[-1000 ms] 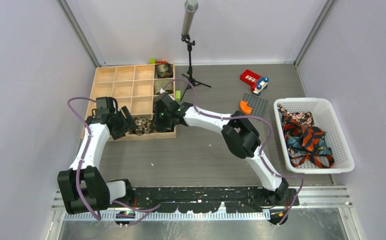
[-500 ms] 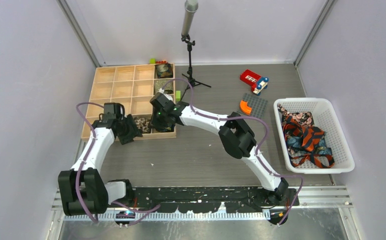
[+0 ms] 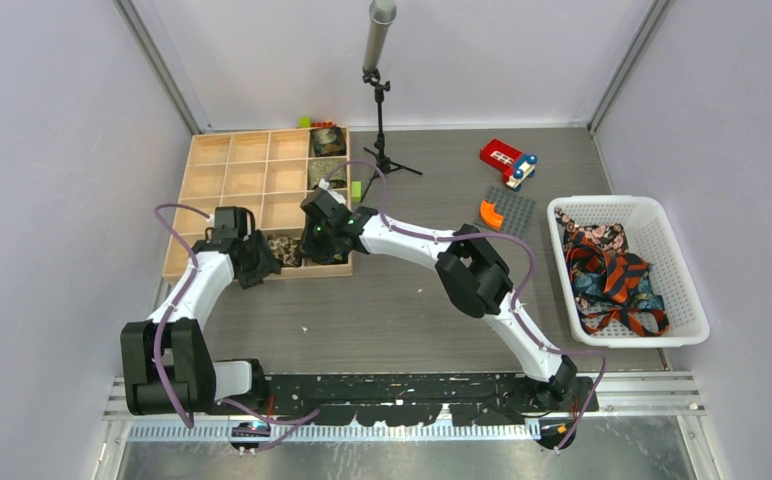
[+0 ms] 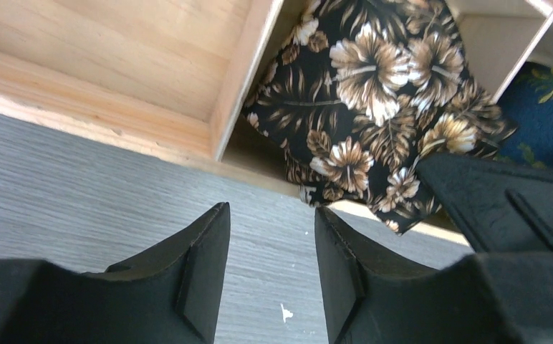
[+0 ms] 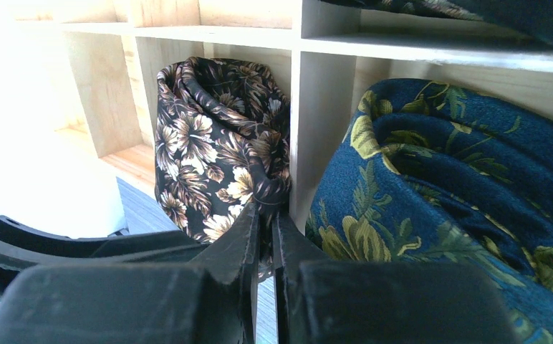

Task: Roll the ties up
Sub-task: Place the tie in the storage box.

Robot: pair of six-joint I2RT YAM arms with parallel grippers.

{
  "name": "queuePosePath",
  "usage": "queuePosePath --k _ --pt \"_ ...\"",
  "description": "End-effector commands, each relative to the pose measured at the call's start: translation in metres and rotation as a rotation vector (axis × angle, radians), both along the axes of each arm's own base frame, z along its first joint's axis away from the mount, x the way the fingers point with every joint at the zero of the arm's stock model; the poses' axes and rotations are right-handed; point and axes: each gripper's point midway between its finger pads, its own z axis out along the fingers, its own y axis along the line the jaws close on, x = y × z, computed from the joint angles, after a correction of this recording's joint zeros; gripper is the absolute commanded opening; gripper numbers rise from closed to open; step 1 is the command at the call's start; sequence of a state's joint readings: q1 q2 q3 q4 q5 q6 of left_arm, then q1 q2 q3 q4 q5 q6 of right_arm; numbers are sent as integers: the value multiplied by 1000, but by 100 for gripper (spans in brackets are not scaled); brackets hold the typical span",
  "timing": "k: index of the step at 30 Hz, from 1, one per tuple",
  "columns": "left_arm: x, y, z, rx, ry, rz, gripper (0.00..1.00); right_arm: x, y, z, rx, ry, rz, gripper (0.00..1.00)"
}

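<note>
A rolled brown floral tie point(image 3: 285, 249) sits in a front compartment of the wooden organizer point(image 3: 247, 180) and bulges over its front wall point(image 4: 374, 93). My right gripper point(image 5: 266, 211) is shut on a fold at that tie's point(image 5: 216, 143) lower edge, hovering over the organizer's front right point(image 3: 315, 238). A rolled blue leafy tie point(image 5: 438, 186) fills the compartment to its right. My left gripper point(image 4: 272, 211) is open and empty over the table just in front of the organizer point(image 3: 260, 262). Loose red-striped and teal ties point(image 3: 612, 275) lie in the basket.
Two more rolled ties point(image 3: 327, 140) sit in the organizer's right column. A white basket point(image 3: 612, 202) stands at the right. A microphone stand point(image 3: 379, 110), a red toy point(image 3: 507, 160) and an orange piece on a grey plate point(image 3: 491, 213) are at the back.
My left gripper has drawn back from the floral tie toward the table's near side. My right gripper has stayed in place over the organizer.
</note>
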State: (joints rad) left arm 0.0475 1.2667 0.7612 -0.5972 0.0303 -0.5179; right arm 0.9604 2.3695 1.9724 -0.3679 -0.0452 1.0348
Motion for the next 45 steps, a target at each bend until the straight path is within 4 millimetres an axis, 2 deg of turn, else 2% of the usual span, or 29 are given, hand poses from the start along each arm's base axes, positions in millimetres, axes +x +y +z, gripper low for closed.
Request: queuePosePath --k 1,11,19,20,22,26,30,35,38,45 --pt "26 12 10 51 -118 71 49 -4 -14 1 -40 9 -10 0" --pt "37 32 2 158 -96 90 50 -8 -17 -1 -48 17 -3 0" --pt "41 49 12 238 -136 137 50 -8 -15 0 -55 26 7 0" --pt "42 48 14 233 -138 136 50 -9 -14 1 -53 28 13 2" --pt "42 46 18 220 -147 133 50 -10 -13 6 -45 26 19 17" --pt "38 44 29 208 -173 136 52 -10 -11 27 -14 6 27 41" --pt "35 40 38 190 -191 136 54 -12 -7 53 17 -21 42 52" --pt "29 37 57 171 -216 135 55 -16 -9 82 19 -56 51 57" --pt "24 36 75 167 -248 133 58 -18 -13 99 16 -83 52 59" --pt "3 31 116 168 -315 87 70 -34 -21 166 79 -194 110 62"
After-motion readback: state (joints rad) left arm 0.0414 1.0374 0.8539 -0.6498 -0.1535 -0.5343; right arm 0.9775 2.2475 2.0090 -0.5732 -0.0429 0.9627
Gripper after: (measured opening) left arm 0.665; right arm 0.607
